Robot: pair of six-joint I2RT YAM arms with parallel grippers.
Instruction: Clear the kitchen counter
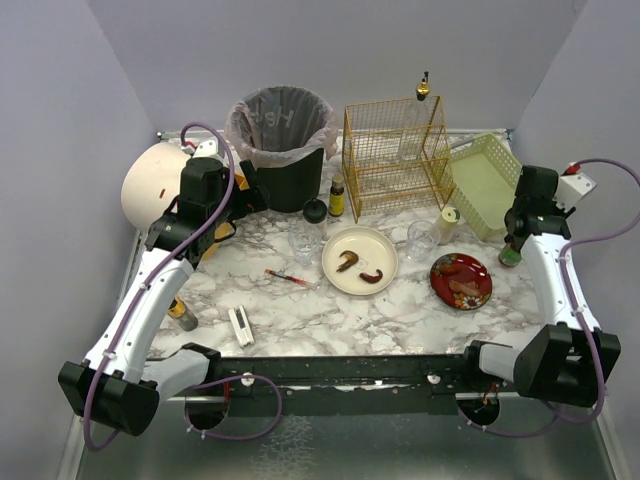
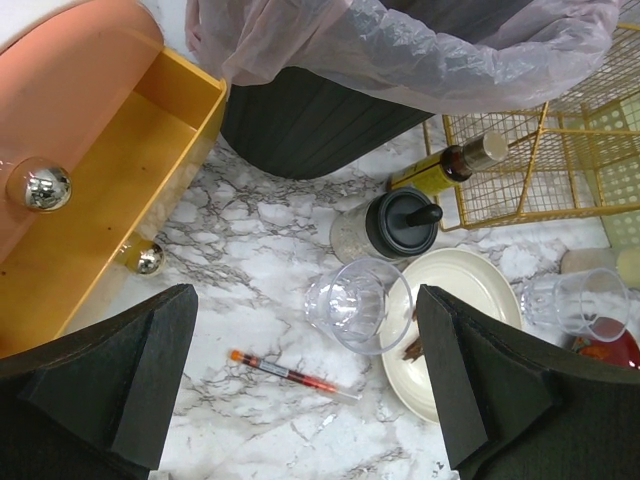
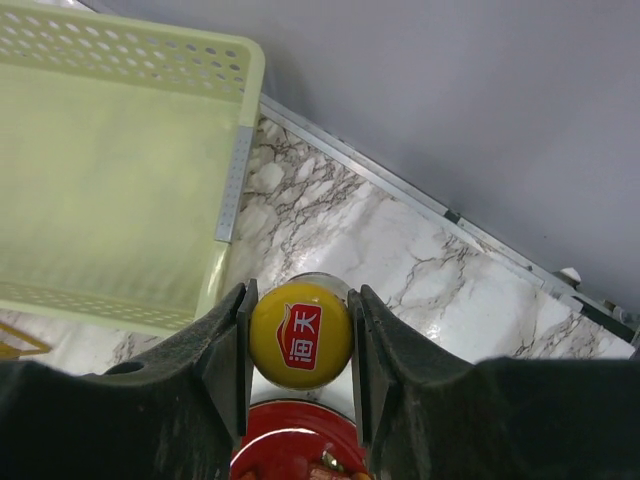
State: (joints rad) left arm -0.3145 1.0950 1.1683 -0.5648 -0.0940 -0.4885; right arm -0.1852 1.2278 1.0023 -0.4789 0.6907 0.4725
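Note:
The kitchen counter [image 1: 300, 310] is white marble with grey veins. My left gripper [image 1: 243, 200] is open and empty, hovering in front of the bin; in the left wrist view [image 2: 305, 400] a clear glass [image 2: 357, 305] and a red-filled tube [image 2: 290, 375] lie between its fingers, below them. My right gripper [image 1: 538, 222] is shut on a bottle with a yellow cap [image 3: 300, 335], at the counter's right side just beyond the red plate [image 1: 461, 281]. A cream plate [image 1: 360, 260] holds brown food scraps.
A black bin with a plastic liner [image 1: 280, 135], a gold wire basket [image 1: 395, 155] and a pale green basket [image 1: 485, 185] stand at the back. An open bread box [image 1: 155, 185] is back left. A black-lidded jar [image 1: 315, 211], small bottles, a second glass [image 1: 422, 238] and a white item [image 1: 241, 326] stand about.

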